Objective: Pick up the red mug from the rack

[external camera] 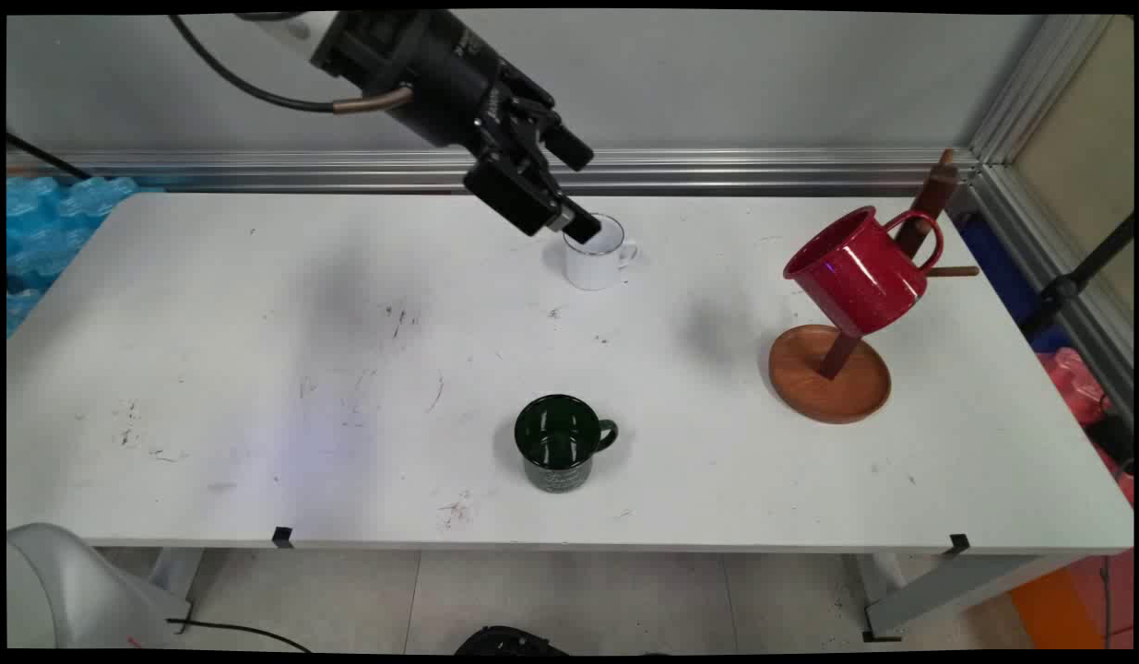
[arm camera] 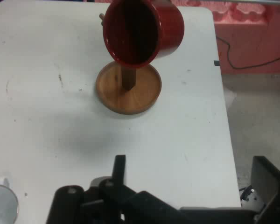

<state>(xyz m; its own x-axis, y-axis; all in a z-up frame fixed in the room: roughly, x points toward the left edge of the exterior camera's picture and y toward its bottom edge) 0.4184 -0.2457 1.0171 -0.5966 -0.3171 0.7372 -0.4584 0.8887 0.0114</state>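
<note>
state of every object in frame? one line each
gripper: open, fingers spread, raised beside the white mug's rim, holding nothing
white mug: upright on the table, handle to the picture's right
green mug: upright, standing free, handle to the right
red mug: hung by its handle on a peg, tilted, mouth facing up-left
mug tree: upright on its round wooden base

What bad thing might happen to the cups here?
The gripper hangs right beside the white mug, so a small swing might knock it over. The red mug hangs tilted by its handle on a peg of the wooden mug stand; a bump there might shake it off.
</note>
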